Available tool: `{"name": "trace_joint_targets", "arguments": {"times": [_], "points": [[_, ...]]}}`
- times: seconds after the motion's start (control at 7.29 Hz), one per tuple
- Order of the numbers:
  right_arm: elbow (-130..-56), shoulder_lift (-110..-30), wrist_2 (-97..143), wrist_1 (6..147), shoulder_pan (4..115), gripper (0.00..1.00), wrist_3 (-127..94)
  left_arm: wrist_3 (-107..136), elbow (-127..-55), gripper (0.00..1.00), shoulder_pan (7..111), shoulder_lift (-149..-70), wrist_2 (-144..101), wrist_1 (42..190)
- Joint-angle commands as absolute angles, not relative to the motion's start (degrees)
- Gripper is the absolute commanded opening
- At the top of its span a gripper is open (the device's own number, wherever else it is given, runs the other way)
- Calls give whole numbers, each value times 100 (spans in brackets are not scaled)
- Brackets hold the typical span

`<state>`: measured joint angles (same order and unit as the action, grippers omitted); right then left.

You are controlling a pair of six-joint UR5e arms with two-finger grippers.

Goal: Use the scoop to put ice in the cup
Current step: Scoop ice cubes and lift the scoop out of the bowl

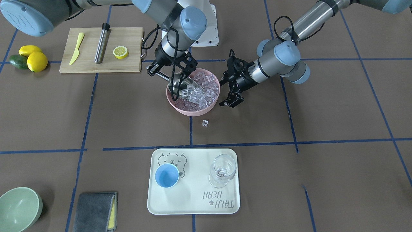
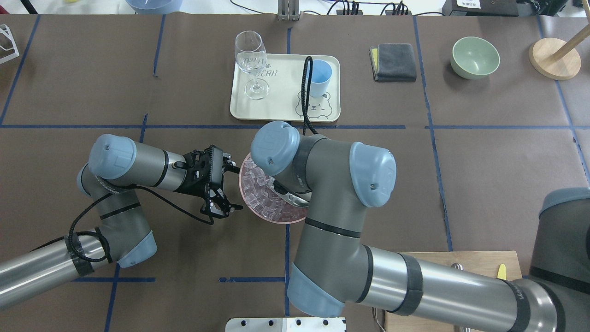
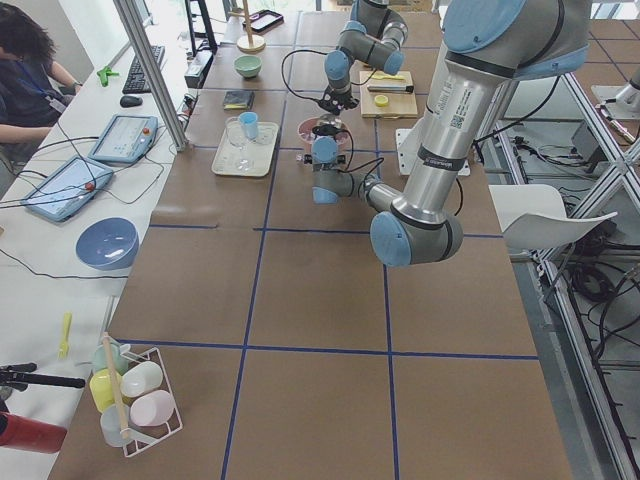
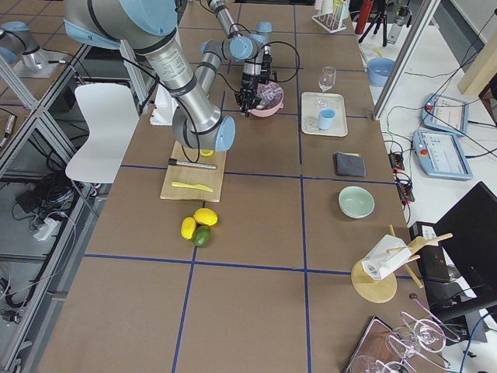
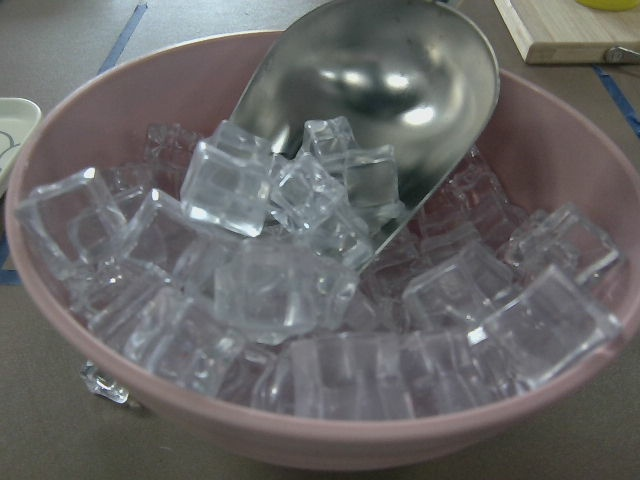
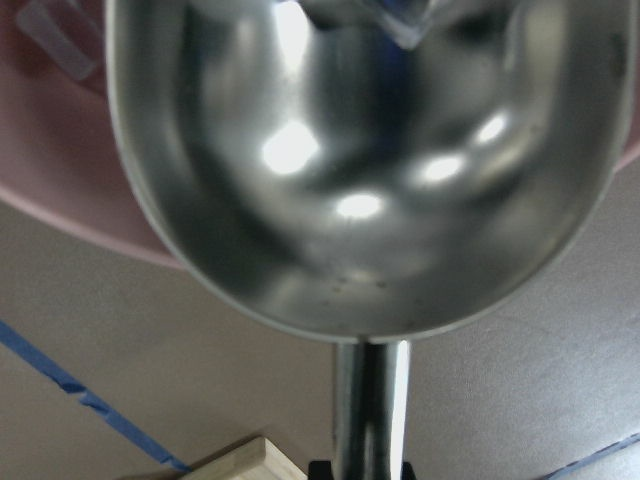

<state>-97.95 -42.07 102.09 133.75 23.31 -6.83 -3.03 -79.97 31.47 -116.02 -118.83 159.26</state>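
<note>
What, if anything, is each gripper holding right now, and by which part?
The right gripper holds the scoop by its thin handle, trough in the ice. The left gripper is open beside the pink bowl, holding nothing.

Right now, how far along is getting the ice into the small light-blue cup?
Done: the right gripper holds the shiny steel scoop by its handle. In hand: its trough is dug into the clear ice cubes in the pink bowl. Left: carrying them to the small light-blue cup, which looks empty.

table (image 1: 338, 106): brown mat, blue tape grid (image 1: 244, 144) | white chair (image 4: 97, 124) alongside | side bench (image 3: 40, 290): white, tablets (image 3: 124, 138)
</note>
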Motion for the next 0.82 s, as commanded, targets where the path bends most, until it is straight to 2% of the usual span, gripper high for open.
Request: {"name": "trace_joint_targets", "arguments": {"times": [0.0,0.69], "points": [[-10431,-4771,10222,12894,2329,0,-703,-299,-7989,100,3146,-11602,-11883,15926],[-11021,-4615,10579,13630,2670,0,-712,-308,-7981,100,3146,-11602,-11883,15926]]}}
